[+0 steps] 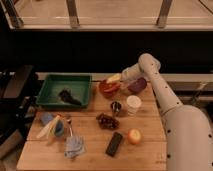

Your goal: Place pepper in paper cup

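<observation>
Hovering just above the rim of the red bowl (108, 90) at the back of the wooden table (150, 149), the gripper (114, 78) shows as a pale tip at the end of the white arm (159, 95); whether it is wide, narrow or clasping something cannot be told. The pepper cannot be picked out with any certainty: only a red-orange patch shows in the bowl directly under the gripper, and it blends into the bowl's own colour. Just right of the bowl, beneath the arm's wrist, lies a purple object (138, 85). In front of that stands the paper cup (133, 104), upright and white, apart from the gripper and the bowl. The small metal cup (116, 107) stands just beside the paper cup on its left. A dark red cluster (105, 121) lies in front of the metal cup. Nearer the front edge sit a round orange-yellow fruit (133, 136) and, to its left, a dark flat bar (114, 143). To the left of the bowl rests a green tray (49, 82) holding a dark item (68, 97). At the front left lie a blue cup (47, 119), a pale long object (49, 128) and a crumpled blue cloth (75, 147).
</observation>
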Available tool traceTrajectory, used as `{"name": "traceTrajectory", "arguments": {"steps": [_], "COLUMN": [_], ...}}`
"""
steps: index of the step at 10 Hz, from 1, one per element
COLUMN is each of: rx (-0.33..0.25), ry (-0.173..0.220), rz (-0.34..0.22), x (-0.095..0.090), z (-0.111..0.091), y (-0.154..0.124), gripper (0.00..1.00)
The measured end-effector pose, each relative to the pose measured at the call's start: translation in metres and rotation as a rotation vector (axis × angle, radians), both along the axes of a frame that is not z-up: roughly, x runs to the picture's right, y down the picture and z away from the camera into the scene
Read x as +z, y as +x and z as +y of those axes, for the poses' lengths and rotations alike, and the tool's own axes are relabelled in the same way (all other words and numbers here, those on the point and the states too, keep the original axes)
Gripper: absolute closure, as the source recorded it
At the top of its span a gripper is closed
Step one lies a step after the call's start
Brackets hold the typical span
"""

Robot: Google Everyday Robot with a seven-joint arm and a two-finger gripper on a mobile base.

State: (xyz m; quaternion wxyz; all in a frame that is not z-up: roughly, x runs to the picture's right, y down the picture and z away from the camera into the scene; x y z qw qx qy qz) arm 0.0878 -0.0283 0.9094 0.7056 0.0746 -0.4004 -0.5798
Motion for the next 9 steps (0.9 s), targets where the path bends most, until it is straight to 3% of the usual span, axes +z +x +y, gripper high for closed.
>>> {"name": "traceTrajectory", "arguments": {"steps": [3,7,9], "rx": [-0.021,-0.002,0.016], "ry": [0.039,0.097,0.106], "rz": [0.042,0.118,0.134], "x": [0.004,0.019,0.025], "z": [0.002,-0.012,-0.016], "y": [0.0,0.015,0.022], "gripper": [0.26,0.26,0.26]}}
